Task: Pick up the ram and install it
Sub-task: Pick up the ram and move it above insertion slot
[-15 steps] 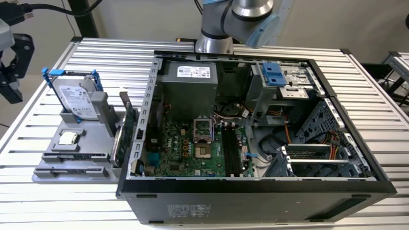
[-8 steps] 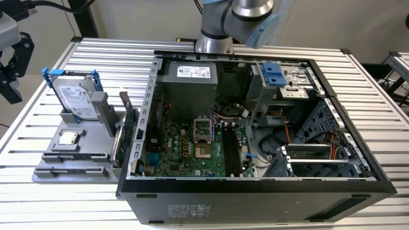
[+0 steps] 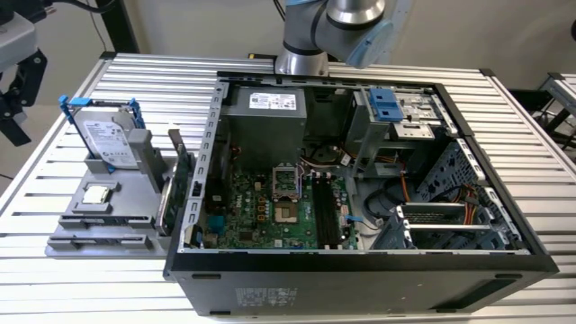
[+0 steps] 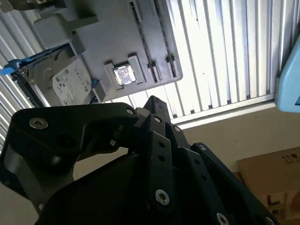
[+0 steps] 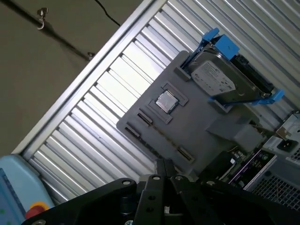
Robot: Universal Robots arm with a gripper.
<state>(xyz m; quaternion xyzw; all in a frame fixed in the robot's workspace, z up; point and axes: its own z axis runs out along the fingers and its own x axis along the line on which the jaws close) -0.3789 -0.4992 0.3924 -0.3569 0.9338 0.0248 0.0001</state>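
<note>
Ribbed aluminium table (image 3: 54, 283) well below pincer (image 5: 165, 164); fingertips closed together, nothing pinched. Beyond tips, grey holder tray (image 5: 197, 126) with hard drive (image 5: 218, 79) in blue frame, square chip (image 5: 165, 101) and narrow slots. Apparently ram (image 3: 104, 220) standing edge-up in one such slot, likely so top edge can be gripped; hard to confirm. Well apart from pincer, open computer case (image 3: 360, 277) on its side, black motherboard slots (image 3: 326, 210) facing up, looking empty, suited to downward insertion
</note>
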